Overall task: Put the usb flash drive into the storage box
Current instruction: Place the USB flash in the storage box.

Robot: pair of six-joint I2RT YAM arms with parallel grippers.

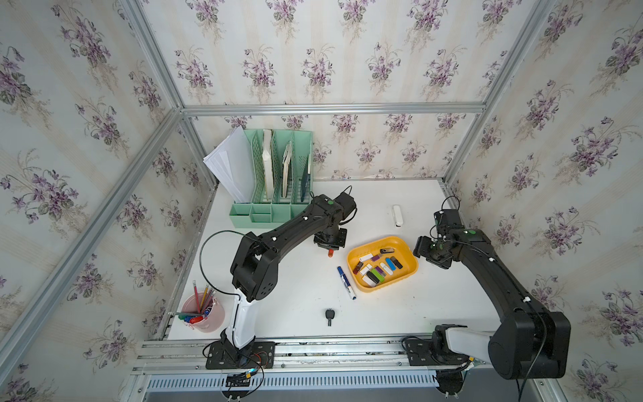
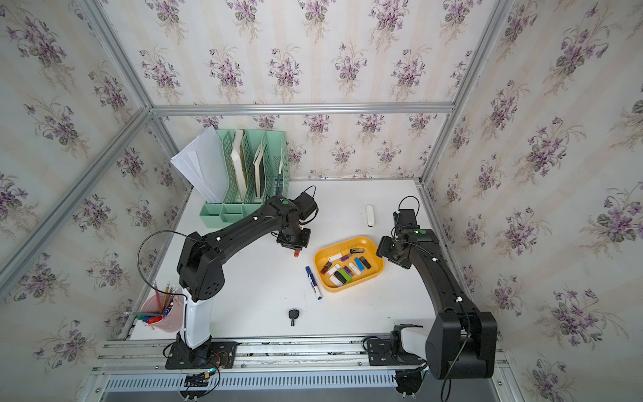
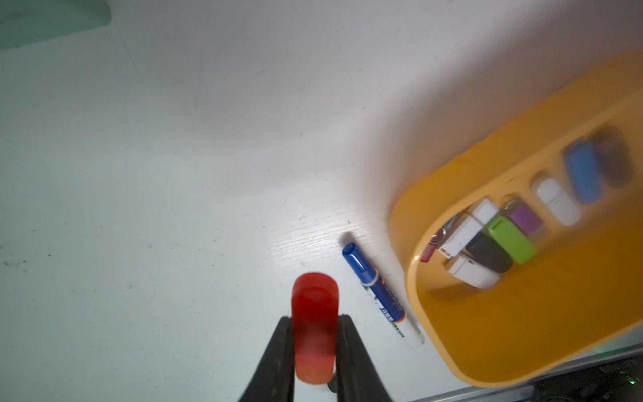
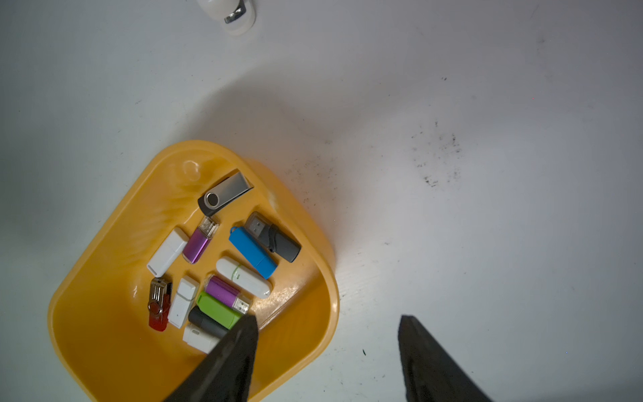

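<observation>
A red usb flash drive (image 3: 315,313) hangs well above the white table, and my left gripper (image 3: 315,318) is shut on it, one black finger on each side. In both top views the red drive (image 1: 330,253) (image 2: 296,253) pokes out below that gripper, left of the storage box. The storage box (image 1: 393,278) (image 2: 362,278) is a shallow yellow-orange tray (image 3: 522,330) (image 4: 114,250) holding several flash drives of different colours. My right gripper (image 4: 327,318) is open and empty, hovering over the tray's right rim, one finger above the tray and one above the table.
A blue marker (image 1: 346,282) (image 3: 374,289) lies just left of the tray. A white drive-like stick (image 1: 397,215) (image 4: 233,14) lies behind the tray. A black key (image 1: 328,316) is near the front, a pink pen cup (image 1: 203,311) front left, a mint-green file organizer (image 1: 275,181) back left.
</observation>
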